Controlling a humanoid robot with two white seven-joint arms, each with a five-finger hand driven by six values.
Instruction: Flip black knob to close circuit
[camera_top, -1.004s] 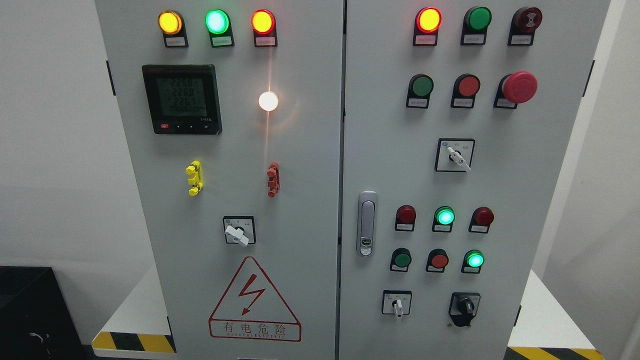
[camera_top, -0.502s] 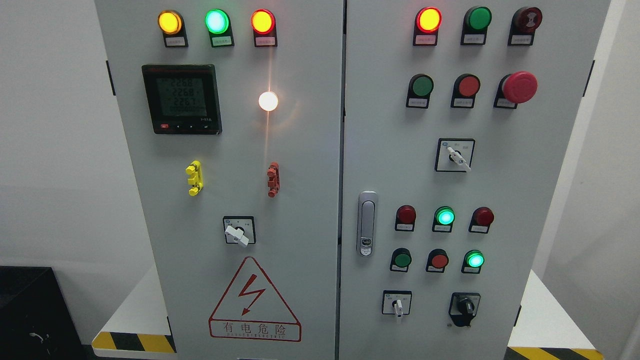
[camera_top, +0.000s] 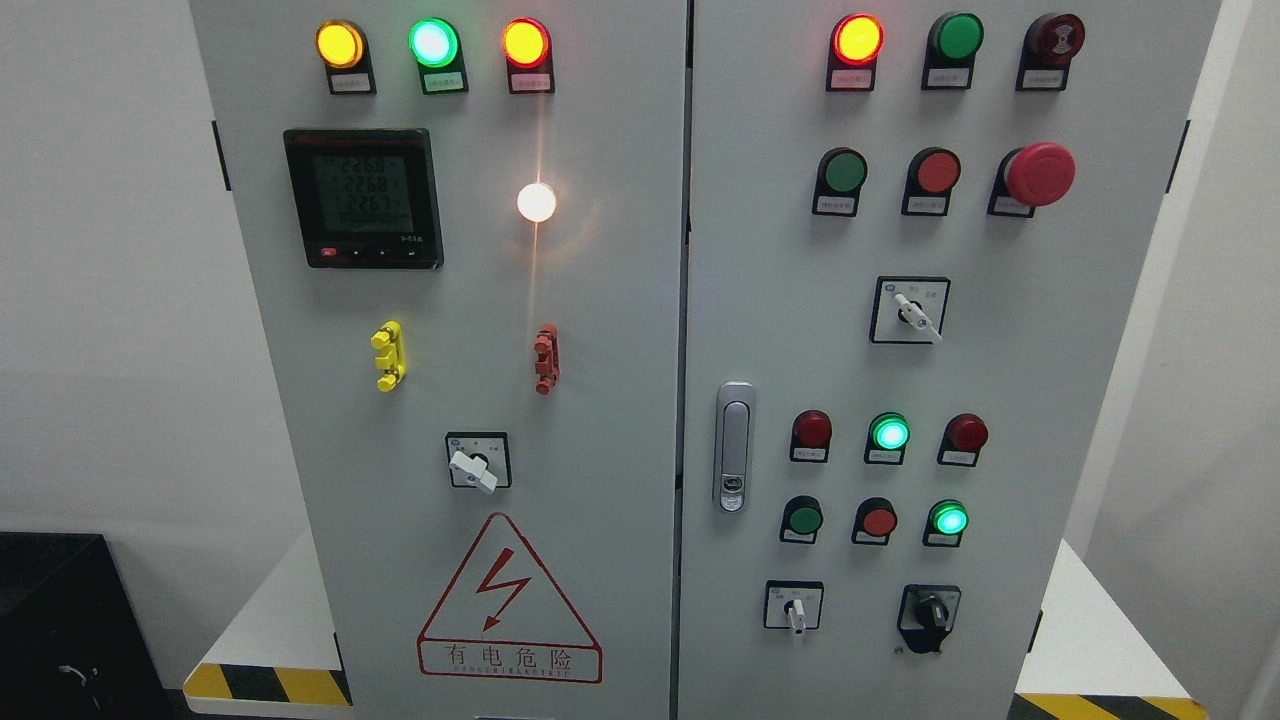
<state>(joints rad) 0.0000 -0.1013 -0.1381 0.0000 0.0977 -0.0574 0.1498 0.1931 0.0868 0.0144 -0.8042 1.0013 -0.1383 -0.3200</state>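
The black knob (camera_top: 931, 612) sits at the lower right of the grey cabinet's right door (camera_top: 1010, 400), its handle pointing roughly straight up and down. A white selector switch (camera_top: 795, 610) is just to its left. Above them two green lamps (camera_top: 889, 433) glow among red and green buttons. Neither of my hands nor any arm shows in the head view.
The left door carries a lit meter (camera_top: 362, 197), yellow, green and red lamps on top, a white lamp (camera_top: 536, 202), a white selector (camera_top: 474, 469) and a red warning triangle (camera_top: 508, 600). A red mushroom stop button (camera_top: 1038, 174) juts out upper right. A metal door latch (camera_top: 734, 446) stands mid-panel.
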